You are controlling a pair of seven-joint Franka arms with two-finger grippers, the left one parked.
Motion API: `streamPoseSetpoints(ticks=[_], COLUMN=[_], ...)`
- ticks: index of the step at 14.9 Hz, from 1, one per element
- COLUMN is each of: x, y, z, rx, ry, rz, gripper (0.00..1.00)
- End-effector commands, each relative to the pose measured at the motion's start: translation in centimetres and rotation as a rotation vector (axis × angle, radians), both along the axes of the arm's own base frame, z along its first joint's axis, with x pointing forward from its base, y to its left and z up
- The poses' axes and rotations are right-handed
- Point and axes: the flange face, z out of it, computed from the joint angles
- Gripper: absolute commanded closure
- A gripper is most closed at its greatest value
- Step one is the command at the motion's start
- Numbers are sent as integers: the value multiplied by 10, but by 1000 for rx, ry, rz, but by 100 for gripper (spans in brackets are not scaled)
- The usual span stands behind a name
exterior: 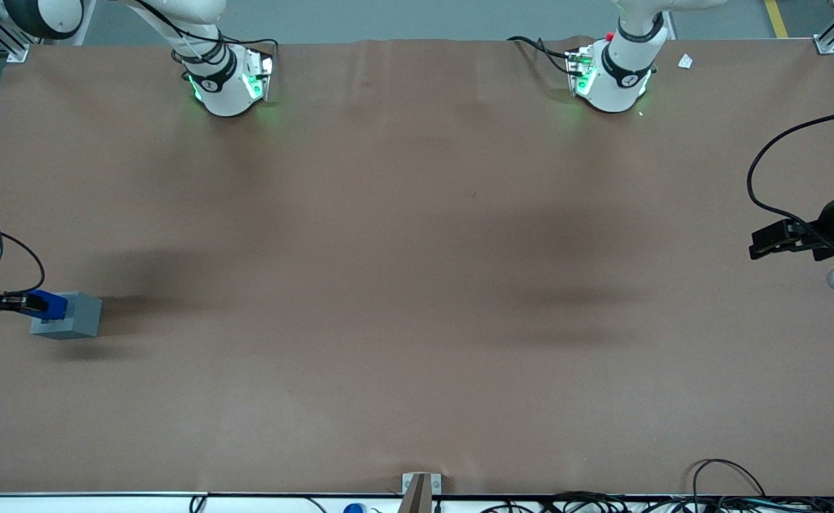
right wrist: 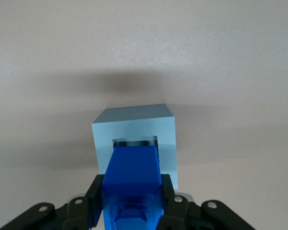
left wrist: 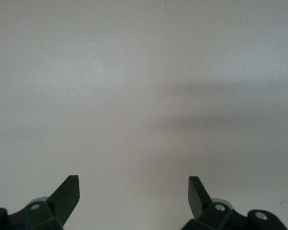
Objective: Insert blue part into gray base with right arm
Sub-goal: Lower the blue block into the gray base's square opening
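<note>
The gray base (exterior: 71,317) hangs above the brown table at the working arm's end; in the right wrist view it (right wrist: 134,127) shows its square recess. My right gripper (exterior: 38,305) is shut on the blue part (exterior: 52,305) and holds it right over the base's top. In the right wrist view the blue part (right wrist: 133,175) sits clamped between both black fingers (right wrist: 168,194), my gripper (right wrist: 133,191) around it, and its leading end reaches into the recess opening.
The brown table (exterior: 417,285) stretches wide toward the parked arm's end. Both arm bases (exterior: 228,78) stand at the table edge farthest from the front camera. Cables (exterior: 723,491) lie along the nearest edge.
</note>
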Motion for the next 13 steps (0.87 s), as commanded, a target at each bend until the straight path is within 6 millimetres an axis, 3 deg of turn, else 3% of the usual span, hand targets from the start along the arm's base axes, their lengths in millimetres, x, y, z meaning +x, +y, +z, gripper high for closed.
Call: streamPoseSetpoints(ticks=[1, 13], x=[4, 5], y=[-5, -4], z=[-3, -12], rx=[1, 6], ry=[-7, -7], rz=[-12, -13], gripper=[73, 73])
